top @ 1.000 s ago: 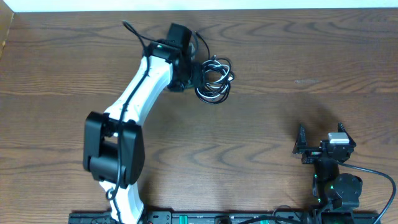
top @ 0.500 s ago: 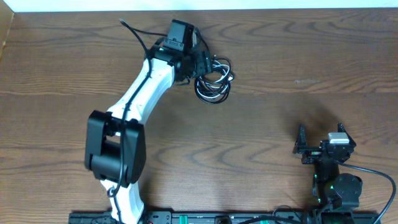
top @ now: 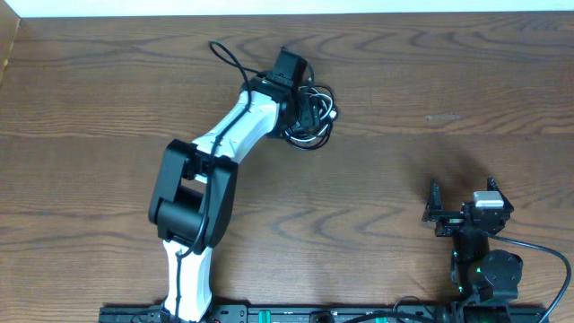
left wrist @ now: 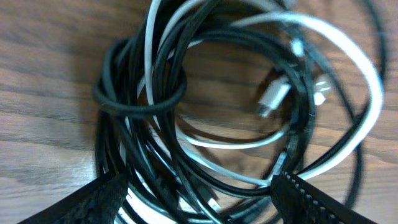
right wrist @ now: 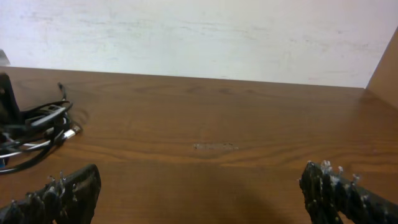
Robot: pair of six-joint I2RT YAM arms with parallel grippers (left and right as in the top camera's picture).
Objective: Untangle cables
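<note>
Left arm: white links, black joints, ridged jaws.

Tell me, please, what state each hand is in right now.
Left hand: open, its fingers on either side of the cables, not closed on them.
Right hand: open, holding nothing.

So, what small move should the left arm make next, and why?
Probably lower the left arm slightly and close its jaws on the black strands: the jaws stand open on either side of the coiled cables, holding nothing yet.
</note>
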